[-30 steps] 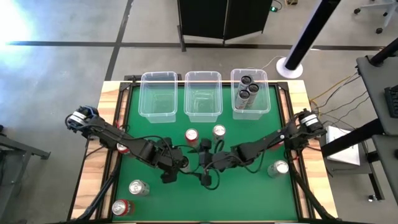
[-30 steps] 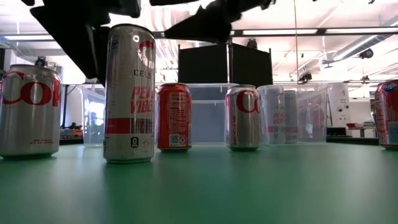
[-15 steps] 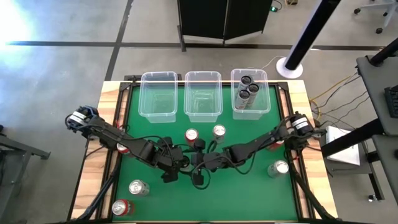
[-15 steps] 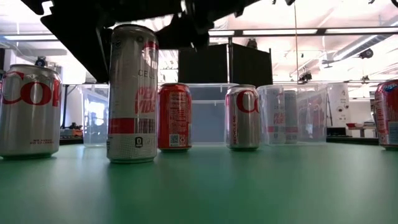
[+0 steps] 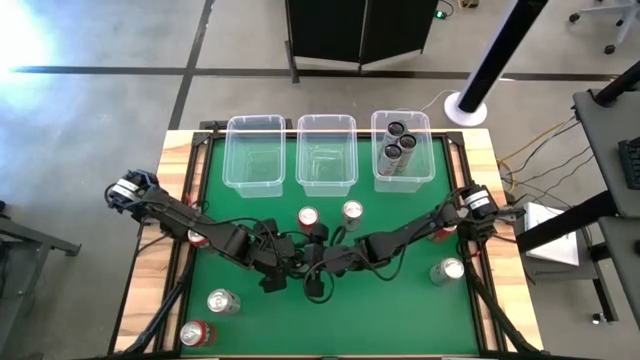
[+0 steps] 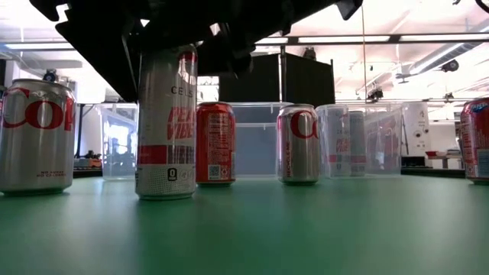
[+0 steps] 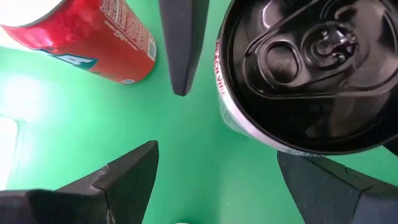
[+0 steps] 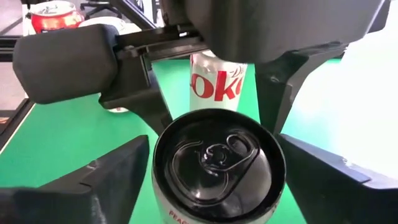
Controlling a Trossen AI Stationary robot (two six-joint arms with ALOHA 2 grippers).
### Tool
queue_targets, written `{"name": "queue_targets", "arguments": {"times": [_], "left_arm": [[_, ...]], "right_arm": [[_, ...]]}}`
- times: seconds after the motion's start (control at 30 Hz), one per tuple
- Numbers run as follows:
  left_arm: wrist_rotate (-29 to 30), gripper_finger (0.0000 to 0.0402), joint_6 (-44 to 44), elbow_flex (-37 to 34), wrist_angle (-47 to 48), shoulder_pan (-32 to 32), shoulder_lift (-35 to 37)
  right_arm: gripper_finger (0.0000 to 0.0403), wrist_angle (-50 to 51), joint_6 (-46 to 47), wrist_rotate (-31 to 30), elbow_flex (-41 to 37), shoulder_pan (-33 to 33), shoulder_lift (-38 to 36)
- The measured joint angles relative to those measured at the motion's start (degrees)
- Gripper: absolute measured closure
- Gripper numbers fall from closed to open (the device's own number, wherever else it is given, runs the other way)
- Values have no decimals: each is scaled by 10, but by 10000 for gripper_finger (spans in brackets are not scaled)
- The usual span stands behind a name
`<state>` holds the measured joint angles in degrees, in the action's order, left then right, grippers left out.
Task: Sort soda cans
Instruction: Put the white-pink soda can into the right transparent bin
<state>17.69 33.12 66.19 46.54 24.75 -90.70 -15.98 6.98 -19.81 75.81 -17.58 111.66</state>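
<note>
My right gripper (image 8: pixel 214 186) sits spread wide around the tall silver can (image 8: pixel 219 168), one finger on either side of its dark top and neither visibly touching it, and the can stands upright on the green table (image 6: pixel 306 229). My left gripper (image 7: pixel 217 180) is just across that same can (image 7: pixel 305 68), fingers also parted and holding nothing, with a red can (image 7: pixel 87 37) standing a little beyond one fingertip. Past both grippers I see a red can (image 5: pixel 308 217) and a silver can (image 5: pixel 352 210) standing side by side, and behind those three clear bins, the right-hand bin (image 5: pixel 425 172) holding three dark-topped cans (image 5: pixel 394 147).
</note>
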Motion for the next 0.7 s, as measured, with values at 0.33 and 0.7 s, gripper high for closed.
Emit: {"name": "queue_targets", "arguments": {"times": [0.33, 0.7], "left_arm": [[13, 90, -5, 0, 14, 0, 2], [118, 90, 9, -9, 54, 15, 129]], "right_arm": [[155, -5, 0, -3, 0, 0, -5], [156, 145, 25, -14, 7, -2, -101]]}}
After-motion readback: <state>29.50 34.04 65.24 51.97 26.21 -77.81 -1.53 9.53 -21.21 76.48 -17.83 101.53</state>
